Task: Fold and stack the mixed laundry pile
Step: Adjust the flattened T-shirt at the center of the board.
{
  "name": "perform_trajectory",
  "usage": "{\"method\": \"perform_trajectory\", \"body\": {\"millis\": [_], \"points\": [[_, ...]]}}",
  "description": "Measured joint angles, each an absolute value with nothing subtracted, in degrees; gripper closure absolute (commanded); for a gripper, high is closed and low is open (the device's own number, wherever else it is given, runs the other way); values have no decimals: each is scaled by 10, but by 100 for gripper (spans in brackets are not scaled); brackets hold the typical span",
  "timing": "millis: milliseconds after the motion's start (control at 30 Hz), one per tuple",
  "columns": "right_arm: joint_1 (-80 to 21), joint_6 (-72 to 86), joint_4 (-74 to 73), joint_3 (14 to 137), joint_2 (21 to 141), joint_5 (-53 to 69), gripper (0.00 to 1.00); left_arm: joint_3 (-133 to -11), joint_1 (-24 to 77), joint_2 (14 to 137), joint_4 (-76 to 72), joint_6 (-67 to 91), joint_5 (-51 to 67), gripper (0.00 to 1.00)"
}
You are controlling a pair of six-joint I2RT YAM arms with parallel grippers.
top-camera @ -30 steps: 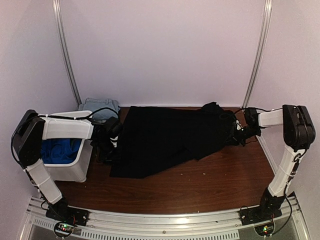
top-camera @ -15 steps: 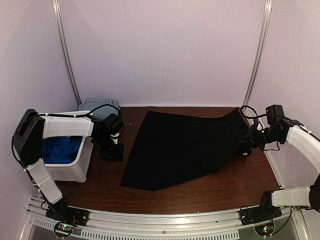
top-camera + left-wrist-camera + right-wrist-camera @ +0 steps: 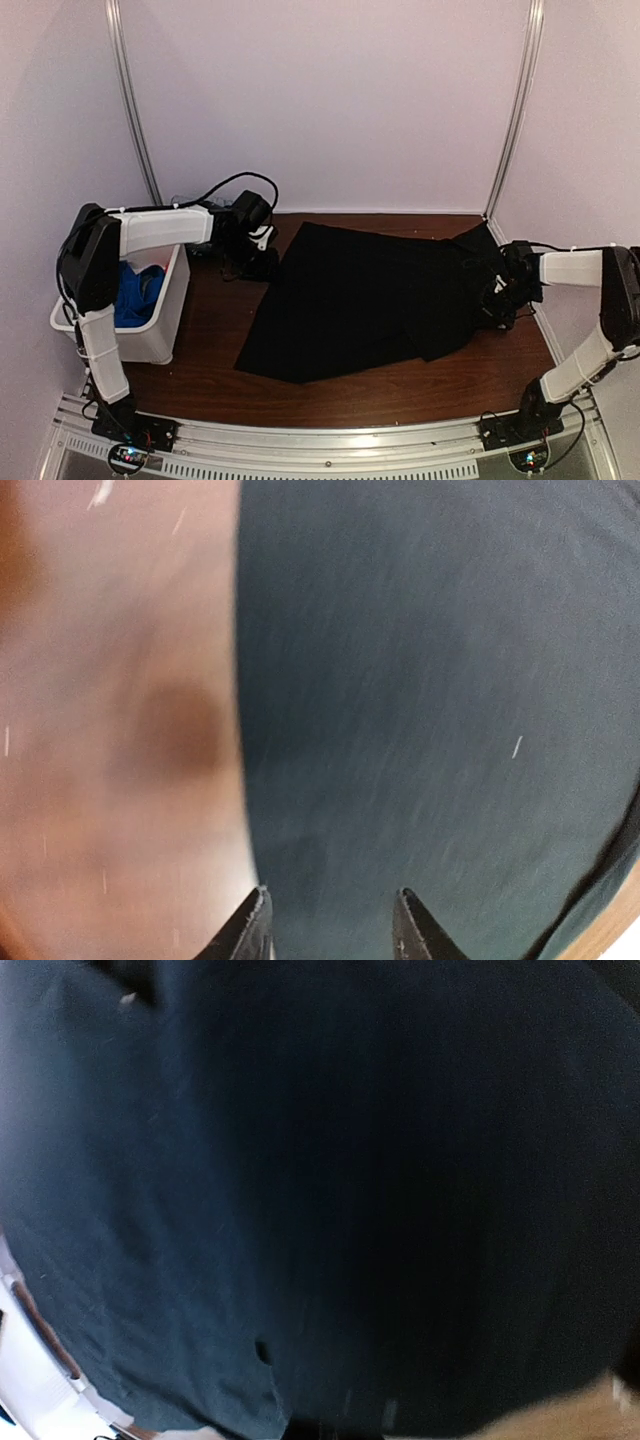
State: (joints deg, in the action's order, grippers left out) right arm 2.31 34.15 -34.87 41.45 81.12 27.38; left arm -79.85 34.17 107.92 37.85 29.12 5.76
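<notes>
1. We see the black cloth (image 3: 360,300) spread mostly flat on the brown surface (image 3: 400,385), to the right of the white bin (image 3: 168,318). A bare strip of wood lies between cloth and bin.
2. The cloth's edge farthest from the bin is rumpled and bunched, while the part nearer the bin lies smooth.
3. Inside the bin we see blue fabric (image 3: 137,287), heaped below the rim.
4. The left fingers (image 3: 255,935) hang to the right of the bin and farther back, over the cloth corner nearest the bin's far end.
5. In the left wrist view the two tips stand partly apart, with the cloth's edge and bare wood below them. We see nothing caught between them.
6. The right fingers (image 3: 497,297) sit at the side of the cloth farthest from the bin, right at the bunched edge.
7. These fingers are closed. The right wrist view is filled with dark cloth close to the lens, so they seem to be pinching that edge, though we cannot see the tips themselves.
</notes>
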Motion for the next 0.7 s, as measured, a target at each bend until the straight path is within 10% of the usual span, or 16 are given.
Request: {"method": "perform_trajectory", "body": {"millis": [533, 700], "points": [[17, 280, -322, 785, 1170, 303, 100, -997, 329, 1296, 389, 291, 37, 74], [4, 271, -322, 856, 1217, 317, 76, -980, 282, 1284, 394, 301, 19, 74]]}}
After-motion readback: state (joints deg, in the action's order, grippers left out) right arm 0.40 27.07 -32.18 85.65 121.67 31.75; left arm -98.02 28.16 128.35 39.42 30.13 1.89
